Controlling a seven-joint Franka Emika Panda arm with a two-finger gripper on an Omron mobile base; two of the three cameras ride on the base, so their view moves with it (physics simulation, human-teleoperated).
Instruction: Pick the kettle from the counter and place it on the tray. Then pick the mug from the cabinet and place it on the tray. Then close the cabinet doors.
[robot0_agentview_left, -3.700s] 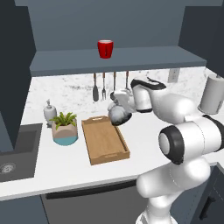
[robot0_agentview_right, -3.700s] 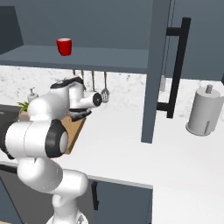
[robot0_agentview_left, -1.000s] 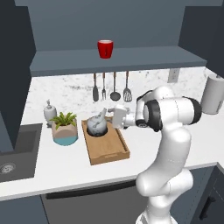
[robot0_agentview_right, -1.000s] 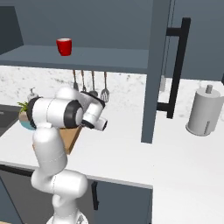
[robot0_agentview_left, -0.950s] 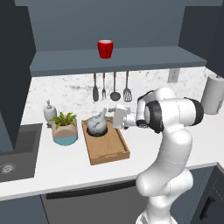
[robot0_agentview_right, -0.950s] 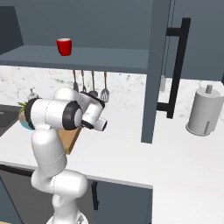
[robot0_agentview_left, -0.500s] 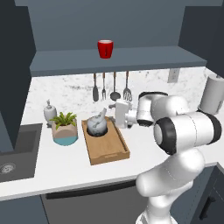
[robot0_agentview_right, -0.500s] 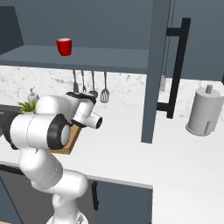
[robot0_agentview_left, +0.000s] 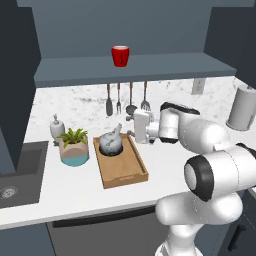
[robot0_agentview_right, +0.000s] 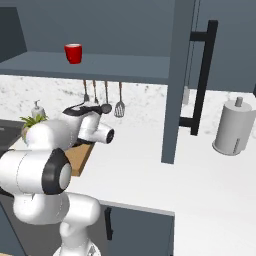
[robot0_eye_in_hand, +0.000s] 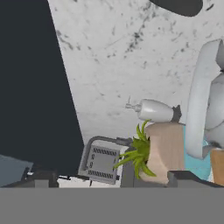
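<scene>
I see the kettle (robot0_agentview_left: 110, 143) sitting upright at the far end of the tray (robot0_agentview_left: 122, 167) on the counter (robot0_agentview_left: 165, 172). My gripper (robot0_agentview_left: 135, 128) hangs just right of it, jaws spread and holding nothing. The mug (robot0_agentview_left: 120, 55) stands on the cabinet (robot0_agentview_left: 135, 67) shelf above. A potted plant (robot0_agentview_left: 74, 146) and soap dispenser (robot0_agentview_left: 57, 126) sit left of the tray, with utensils (robot0_agentview_left: 119, 100) hanging behind.

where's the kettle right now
In the left base view the kettle sits in the far end of the wooden tray, just right of the potted plant, with the open hand apart to its right.
</scene>
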